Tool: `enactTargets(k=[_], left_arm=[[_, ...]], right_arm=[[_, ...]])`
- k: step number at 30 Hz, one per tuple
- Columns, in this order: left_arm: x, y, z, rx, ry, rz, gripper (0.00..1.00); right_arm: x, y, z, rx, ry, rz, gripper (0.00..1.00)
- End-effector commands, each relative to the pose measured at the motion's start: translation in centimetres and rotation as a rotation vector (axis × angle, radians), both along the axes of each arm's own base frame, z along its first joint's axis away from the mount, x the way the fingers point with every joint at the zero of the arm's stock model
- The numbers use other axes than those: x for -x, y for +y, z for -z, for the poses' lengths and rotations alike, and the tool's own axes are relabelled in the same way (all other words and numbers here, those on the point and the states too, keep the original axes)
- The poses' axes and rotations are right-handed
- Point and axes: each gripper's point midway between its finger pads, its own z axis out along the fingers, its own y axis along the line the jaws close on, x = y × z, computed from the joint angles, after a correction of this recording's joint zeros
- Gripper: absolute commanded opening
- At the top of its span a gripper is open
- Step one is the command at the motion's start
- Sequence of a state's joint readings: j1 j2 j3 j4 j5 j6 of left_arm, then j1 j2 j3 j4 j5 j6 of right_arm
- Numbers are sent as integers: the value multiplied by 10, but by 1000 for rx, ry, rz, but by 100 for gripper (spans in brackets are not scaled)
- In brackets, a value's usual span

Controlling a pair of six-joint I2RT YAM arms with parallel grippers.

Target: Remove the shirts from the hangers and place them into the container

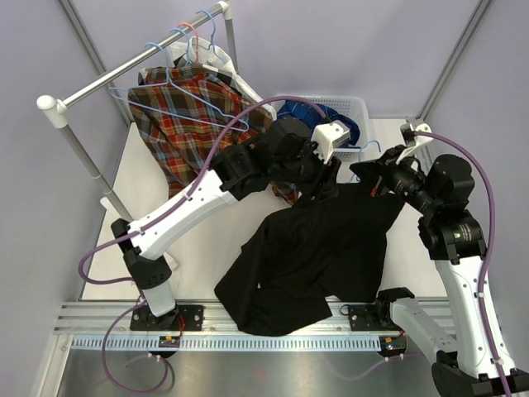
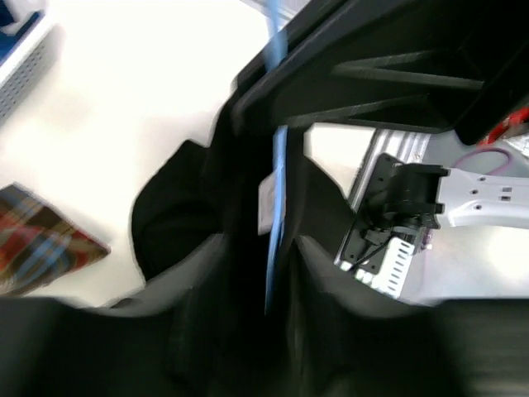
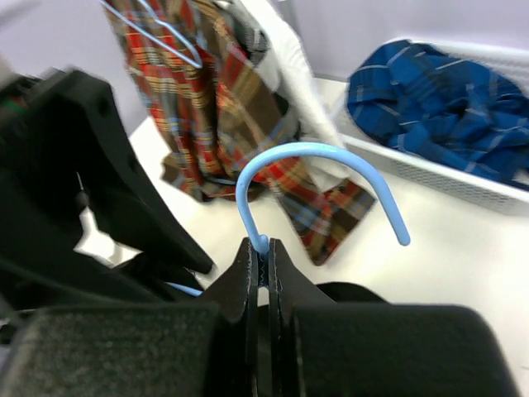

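At the right wrist alone, right gripper (image 3: 258,246) clamps hanger (image 3: 310,149).

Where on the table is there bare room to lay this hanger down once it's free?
Widest bare table lies between the left arm and the black shirt; a narrower strip between that shirt and the right arm. Crowded where the right claw grips the hanger, beside the left claw and container.

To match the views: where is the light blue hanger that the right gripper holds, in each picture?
Top external: the hanger shows its hook, right of centre, beside the basket.
Left wrist: a blue wire, upright at centre.
Right wrist: the hook arches at centre.
Shared landmark: the red-orange plaid shirt.
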State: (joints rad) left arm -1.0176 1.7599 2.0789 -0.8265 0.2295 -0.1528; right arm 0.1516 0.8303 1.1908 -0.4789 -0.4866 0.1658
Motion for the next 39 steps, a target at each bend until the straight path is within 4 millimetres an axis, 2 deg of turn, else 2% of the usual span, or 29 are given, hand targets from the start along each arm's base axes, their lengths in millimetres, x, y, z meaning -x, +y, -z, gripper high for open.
enactTargets(k=[1, 3, 4, 6, 12, 17, 27, 28, 32, 34, 35, 36, 39], left_arm=[[-4, 25, -47, 99, -104, -98, 59], [0, 36, -62, 132, -132, -114, 66], [0, 39, -68, 148, -145, -116, 76], [2, 42, -71, 160, -154, -115, 81], [7, 29, -61, 158, -125, -59, 82], [-1, 16, -45, 129, -119, -51, 80], [-2, 3, -24, 101, -65, -30, 58], [-2, 3, -24, 102, -62, -31, 54], [-1, 3, -22, 98, -59, -26, 26], [1, 4, -22, 99, -60, -18, 16], [2, 5, -21, 94, -60, -18, 4], [0, 6, -20, 93, -62, -24, 0], [-2, 15, -20, 76, -95, -47, 0]], right_arm=[[-2, -15, -14, 67, -83, 74, 0], [-1, -17, -17, 79, -101, 84, 0], [-2, -18, -18, 86, -112, 86, 0], [-2, -18, -23, 87, -126, 86, 0], [-5, -17, -31, 93, -145, 82, 0], [-5, -15, -33, 83, -149, 72, 0], [-2, -16, -33, 80, -147, 74, 0], [-2, -16, -32, 80, -147, 75, 0], [-3, -17, -31, 81, -145, 82, 0], [-4, -18, -30, 82, -145, 89, 0], [-5, -18, -29, 83, -144, 92, 0], [-5, -19, -29, 83, -146, 98, 0], [-9, -30, -26, 102, -143, 162, 0]])
